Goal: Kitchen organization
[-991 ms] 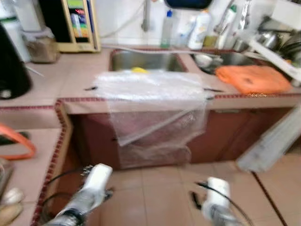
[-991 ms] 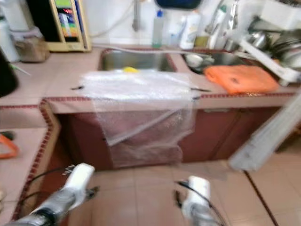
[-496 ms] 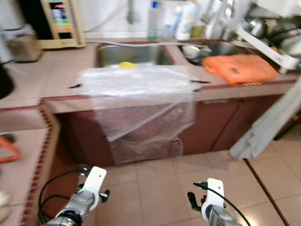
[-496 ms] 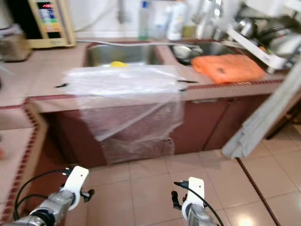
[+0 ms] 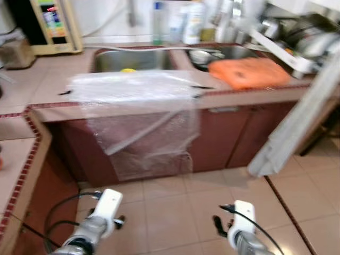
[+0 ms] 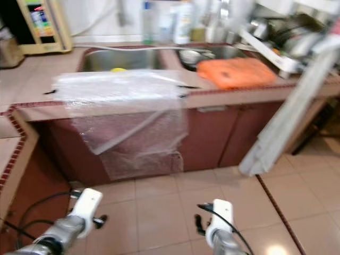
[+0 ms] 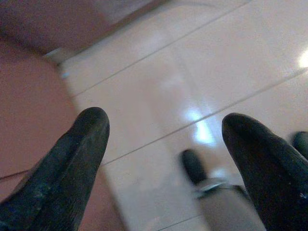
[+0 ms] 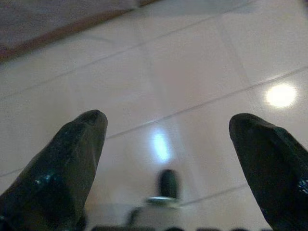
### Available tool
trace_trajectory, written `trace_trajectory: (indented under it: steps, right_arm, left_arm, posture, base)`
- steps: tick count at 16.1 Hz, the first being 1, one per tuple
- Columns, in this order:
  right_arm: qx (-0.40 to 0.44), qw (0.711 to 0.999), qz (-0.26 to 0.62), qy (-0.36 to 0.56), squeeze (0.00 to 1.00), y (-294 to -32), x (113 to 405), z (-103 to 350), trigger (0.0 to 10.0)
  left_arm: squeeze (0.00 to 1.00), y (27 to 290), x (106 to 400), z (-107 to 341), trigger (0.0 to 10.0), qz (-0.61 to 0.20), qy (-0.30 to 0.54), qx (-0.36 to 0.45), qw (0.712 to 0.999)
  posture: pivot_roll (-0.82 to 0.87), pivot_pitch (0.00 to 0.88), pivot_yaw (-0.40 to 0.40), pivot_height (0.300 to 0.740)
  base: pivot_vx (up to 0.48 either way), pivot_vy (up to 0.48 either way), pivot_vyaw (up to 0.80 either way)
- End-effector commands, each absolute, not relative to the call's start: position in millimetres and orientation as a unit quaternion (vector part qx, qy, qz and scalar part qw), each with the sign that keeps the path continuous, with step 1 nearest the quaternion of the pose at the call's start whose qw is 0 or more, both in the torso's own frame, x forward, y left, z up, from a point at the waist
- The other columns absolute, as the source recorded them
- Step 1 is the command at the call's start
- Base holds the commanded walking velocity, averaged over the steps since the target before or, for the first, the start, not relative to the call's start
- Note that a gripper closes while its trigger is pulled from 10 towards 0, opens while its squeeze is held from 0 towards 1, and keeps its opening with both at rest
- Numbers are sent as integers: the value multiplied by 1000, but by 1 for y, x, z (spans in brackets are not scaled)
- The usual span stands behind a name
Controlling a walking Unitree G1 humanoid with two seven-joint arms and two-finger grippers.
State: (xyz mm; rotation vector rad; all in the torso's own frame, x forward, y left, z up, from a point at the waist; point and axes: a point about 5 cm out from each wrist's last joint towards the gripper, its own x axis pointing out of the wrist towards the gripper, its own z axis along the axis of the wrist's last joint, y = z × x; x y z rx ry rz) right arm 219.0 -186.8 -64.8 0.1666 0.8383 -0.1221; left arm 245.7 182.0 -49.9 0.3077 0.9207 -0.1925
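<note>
A tiled kitchen counter (image 5: 37, 109) runs across the view, with a steel sink (image 5: 130, 59) set in it. A clear sheet of bubble wrap (image 5: 139, 106) lies over the counter edge and hangs down the cabinet front. An orange cloth (image 5: 241, 73) lies on the counter to the right, by a second basin with a bowl (image 5: 201, 55). Both arms hang low over the floor tiles. My left gripper (image 7: 163, 127) is open with only floor between its fingers. My right gripper (image 8: 166, 127) is open too, above bare tiles.
A yellow-framed appliance (image 5: 53, 26) and a jar stand at the back left. Bottles (image 5: 192, 24) line the wall behind the sink. A dish rack with metal ware (image 5: 297, 42) is at the right. A pale folded thing (image 5: 297, 125) leans across the right. The counter turns a corner (image 5: 21, 159) on my left.
The whole picture has shifted left, so the camera has turned right. The arms still hang low and both grippers stay open.
</note>
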Motion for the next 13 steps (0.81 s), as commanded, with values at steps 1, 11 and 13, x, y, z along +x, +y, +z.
trace_trajectory:
  steps: [1, 11, 13]
  right_arm:
    - [81, 910, -58, 402, 0, -186, 221, -63, 10000]
    - [82, 911, -61, 400, 0, -186, 222, -63, 10000]
    - [80, 911, -61, 401, 0, -186, 222, -63, 10000]
  left_arm:
    - [0, 187, 245, -50, 10000, -88, 443, 157, 878]
    - [0, 188, 246, -49, 10000, -82, 436, 156, 883]
    - [0, 187, 249, -47, 10000, -80, 431, 143, 887]
  posture:
    - [-26, 0, -17, 740]
    - [-26, 0, -18, 740]
    - [-28, 0, -19, 740]
  base:
    - [0, -412, 0]
    - [0, -201, 0]
    - [0, 0, 0]
